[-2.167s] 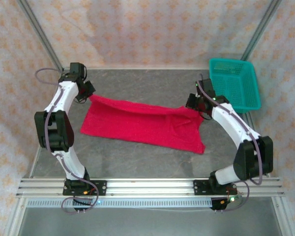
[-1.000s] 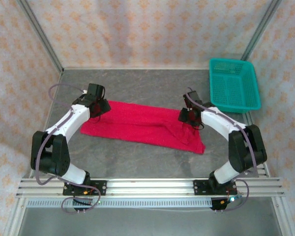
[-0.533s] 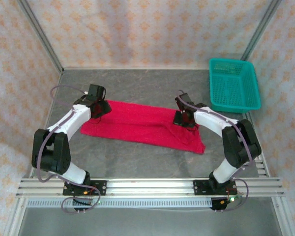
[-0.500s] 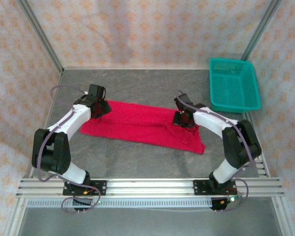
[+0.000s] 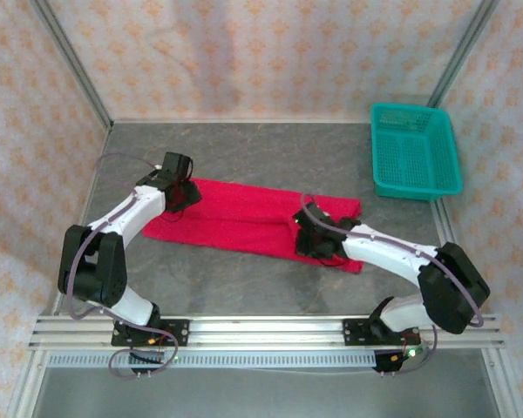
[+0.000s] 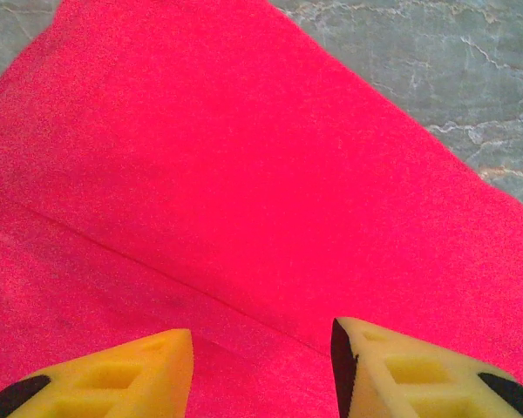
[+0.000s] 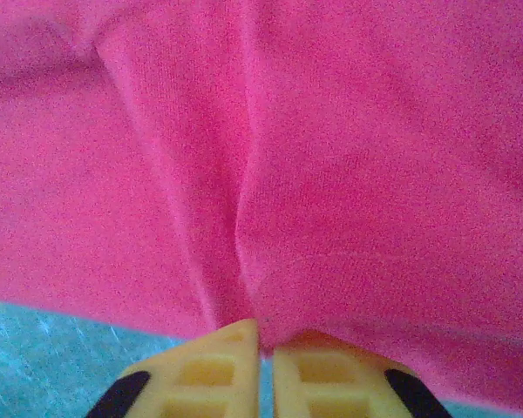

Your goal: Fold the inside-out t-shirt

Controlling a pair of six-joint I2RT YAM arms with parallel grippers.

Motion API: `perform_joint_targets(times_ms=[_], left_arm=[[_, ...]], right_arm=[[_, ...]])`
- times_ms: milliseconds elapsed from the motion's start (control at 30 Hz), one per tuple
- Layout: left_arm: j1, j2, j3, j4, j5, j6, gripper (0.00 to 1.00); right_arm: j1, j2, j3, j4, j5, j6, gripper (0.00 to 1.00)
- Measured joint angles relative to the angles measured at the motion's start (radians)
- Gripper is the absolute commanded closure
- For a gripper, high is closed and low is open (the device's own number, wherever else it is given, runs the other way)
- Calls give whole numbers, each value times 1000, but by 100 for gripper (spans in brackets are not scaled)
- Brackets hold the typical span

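Right end effector (image 7: 263, 335), shifted from the far right edge to the near hem of the t-shirt (image 5: 235, 218) spread on the bench (image 5: 244, 148), now pinches a cloth ridge; left end effector (image 6: 261, 348) hangs open over its left corner; next fold probably beginning.

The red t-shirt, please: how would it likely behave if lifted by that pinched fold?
Probably floppy: the red t-shirt puckers into a soft ridge at the right fingers. Likely light, since it lies thin and flat on the table.

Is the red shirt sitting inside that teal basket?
No, the red shirt lies spread flat on the grey table, while the teal basket stands apart from it at the far right corner.
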Motion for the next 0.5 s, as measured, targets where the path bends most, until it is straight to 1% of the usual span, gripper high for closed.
perform_joint_targets(times_ms=[67,100,167,233,300,333,400,500], left_arm=[[-6,2,0,0,0,0,53],[-10,2,0,0,0,0,53],[-10,6,1,-1,0,0,53],[-10,11,4,-2,0,0,53],[-10,13,11,-5,-1,0,54],[-10,13,15,-6,-1,0,54],[-15,15,27,-7,-1,0,54],[-29,27,43,-6,0,0,54]], right_arm=[[41,3,0,2,2,24,70],[60,1,3,0,4,31,64],[90,-10,16,-19,14,42,59],[103,-47,40,-50,30,49,44],[103,-106,74,-84,67,45,33],[100,-139,94,-99,92,38,31],[69,-195,134,-113,135,13,30],[-53,-205,167,-101,159,-34,30]])
